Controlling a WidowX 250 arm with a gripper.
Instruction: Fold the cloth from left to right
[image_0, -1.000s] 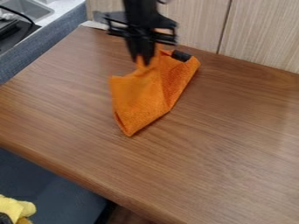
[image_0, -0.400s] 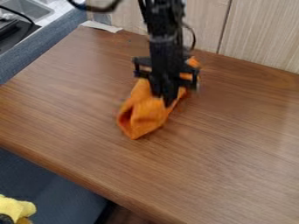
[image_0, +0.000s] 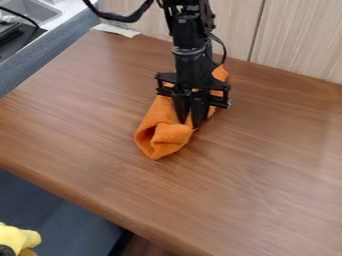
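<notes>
Orange cloth (image_0: 170, 134) | long axis: lower left to upper right | claw (image_0: 189, 124) over it

Cloth (image_0: 159, 118): orange, textured, rumpled and doubled over itself. Lies as a slanting strip on the tabletop (image_0: 267, 175), far end near the back edge, near end toward the front edge, showing a hollow fold. Middle partly hidden.

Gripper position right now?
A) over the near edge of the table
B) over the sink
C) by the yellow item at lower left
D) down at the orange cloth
D: the gripper hangs down at the orange cloth, whose fabric shows on both sides of it.
</notes>
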